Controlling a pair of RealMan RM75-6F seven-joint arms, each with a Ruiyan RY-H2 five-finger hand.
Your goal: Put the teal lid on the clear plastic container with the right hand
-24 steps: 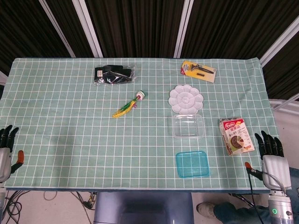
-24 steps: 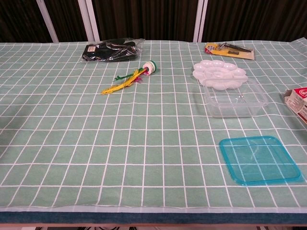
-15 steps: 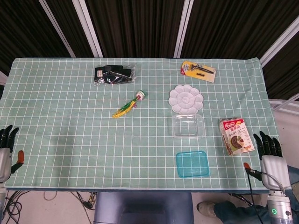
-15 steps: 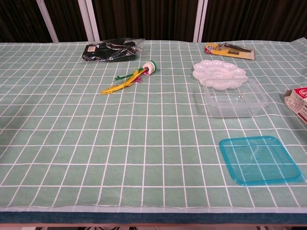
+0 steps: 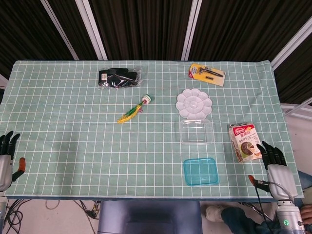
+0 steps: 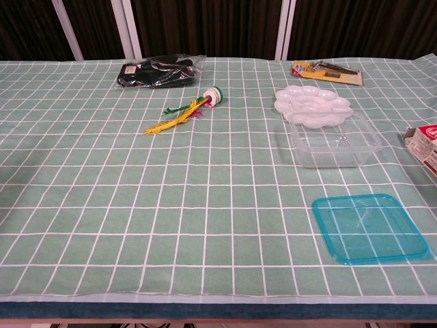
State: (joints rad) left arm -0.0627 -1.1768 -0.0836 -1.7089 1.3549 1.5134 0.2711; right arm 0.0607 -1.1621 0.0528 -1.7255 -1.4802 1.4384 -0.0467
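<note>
At the near right corner of the table [image 5: 58, 122], the right robot hand [image 5: 275, 165] is seen empty with fingers spread; the left robot hand [image 5: 6, 158] likewise holds nothing at the near left edge. The teal lid [image 5: 200, 171] lies flat near the front edge, so it could be pushed off rather than lifted. Just beyond it sits the clear plastic container [image 5: 196, 131], touching the white palette [image 5: 194, 104]; a skewed placement could shove both. The snack box [image 5: 246, 142] could be clipped on the reach
</note>
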